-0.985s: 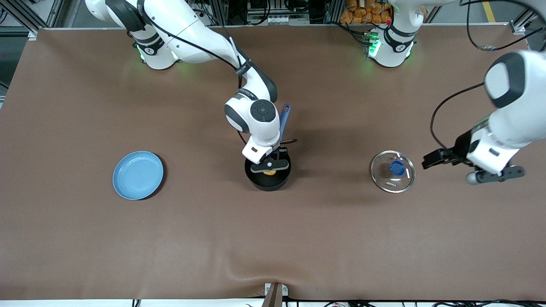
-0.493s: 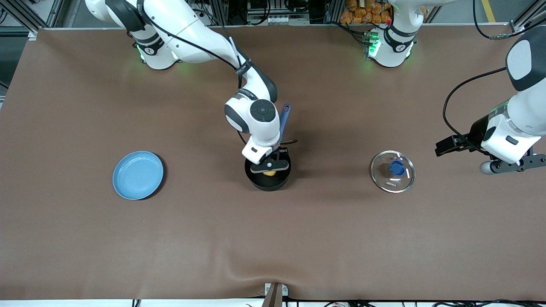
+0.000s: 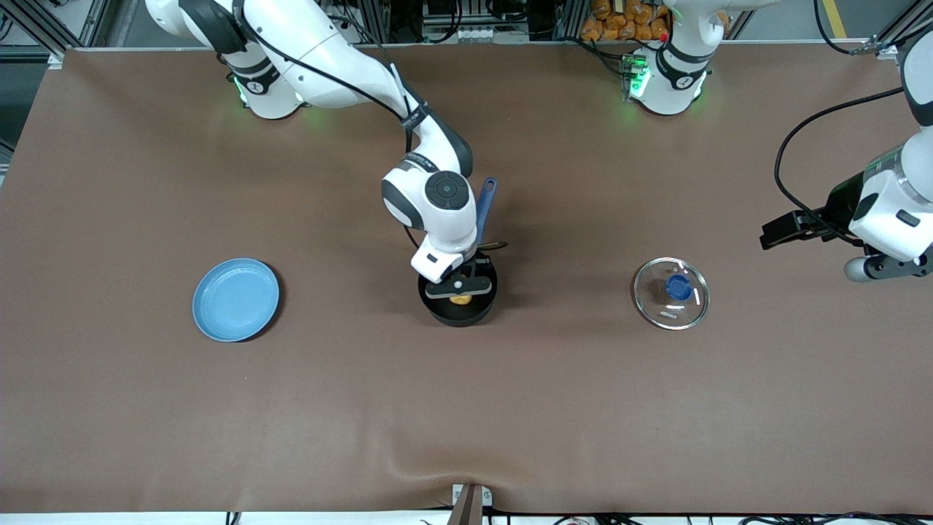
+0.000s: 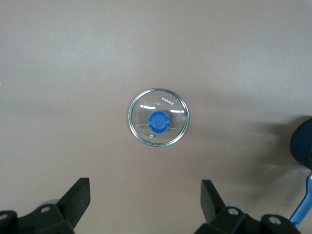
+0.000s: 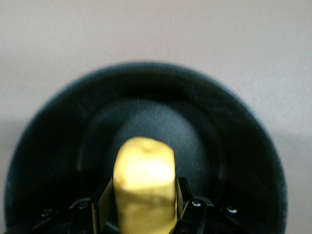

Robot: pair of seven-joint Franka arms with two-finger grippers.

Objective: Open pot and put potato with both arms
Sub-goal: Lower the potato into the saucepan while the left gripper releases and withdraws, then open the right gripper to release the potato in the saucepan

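Observation:
The black pot (image 3: 459, 310) with its blue handle (image 3: 486, 205) stands open mid-table. My right gripper (image 3: 459, 290) is over the pot's mouth, just opening around the yellow potato (image 3: 459, 298). In the right wrist view the potato (image 5: 145, 187) sits between the fingers (image 5: 103, 204) above the pot's dark inside (image 5: 204, 146). My left gripper (image 3: 885, 266) is open and empty, up over the table's left-arm end. In the left wrist view its fingertips (image 4: 78, 195) stand wide apart, with the glass lid (image 4: 158, 123) lying far below.
The round glass lid with a blue knob (image 3: 670, 292) lies on the table between the pot and the left arm's end. A flat blue plate (image 3: 235, 299) lies toward the right arm's end. A crease runs along the cloth's near edge (image 3: 437, 467).
My left arm has drawn away from the lid toward its end of the table and risen. My right gripper has hardly moved over the pot with the potato.

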